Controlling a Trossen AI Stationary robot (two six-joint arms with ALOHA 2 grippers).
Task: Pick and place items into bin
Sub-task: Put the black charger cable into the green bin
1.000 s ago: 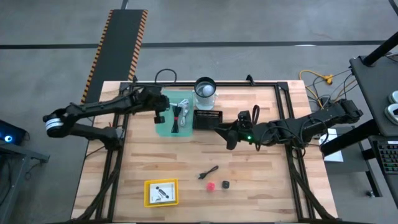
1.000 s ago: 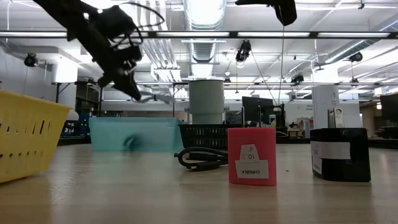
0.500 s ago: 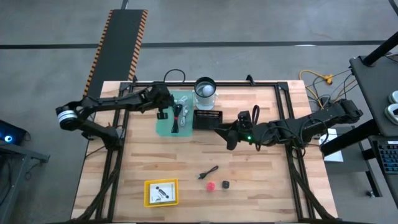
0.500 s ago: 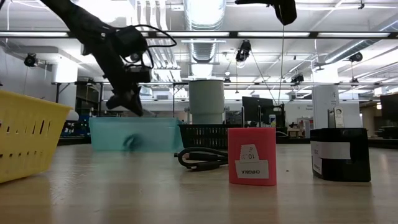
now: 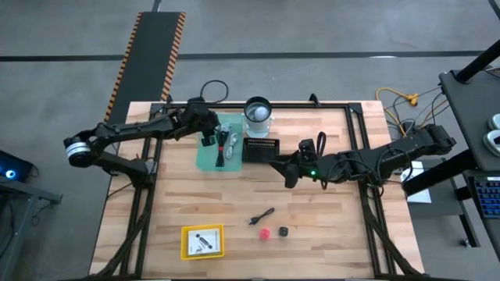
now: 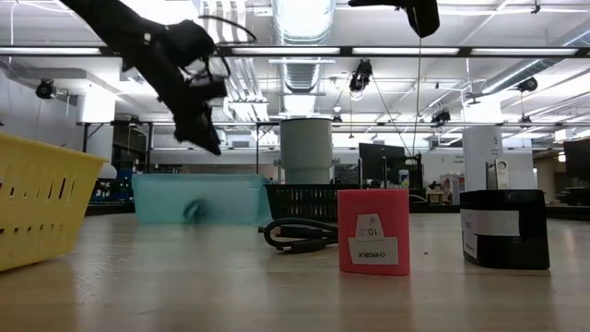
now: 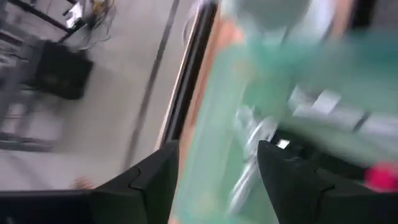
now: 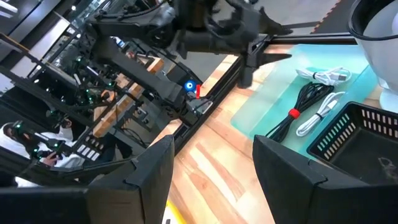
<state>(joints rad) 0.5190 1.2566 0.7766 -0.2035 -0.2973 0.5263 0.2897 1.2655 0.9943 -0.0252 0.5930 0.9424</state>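
A teal bin (image 5: 205, 158) stands at the table's far middle, with black and white coiled cables (image 5: 224, 144) lying in it, also seen in the right wrist view (image 8: 311, 99). My left gripper (image 5: 208, 140) hovers open over the bin's left rim, nothing between its fingers (image 7: 217, 186). My right gripper (image 5: 287, 173) waits open near the table's middle, right of the bin, also holding nothing (image 8: 211, 180). A black cable (image 5: 266, 215), a small red item (image 5: 266, 233) and a black cube (image 5: 283, 232) lie on the near part of the table.
A white cup (image 5: 258, 113) and a black mesh basket (image 5: 262, 147) stand right of the teal bin. A yellow bin (image 5: 190, 251) holding small things sits near the front edge. Bare wood lies between the teal bin and the loose items.
My left gripper has shifted slightly toward the table's right, over the teal bin's left rim, dipping down and then rising again. A pale thing that stuck out at its fingertips a second ago no longer shows there.
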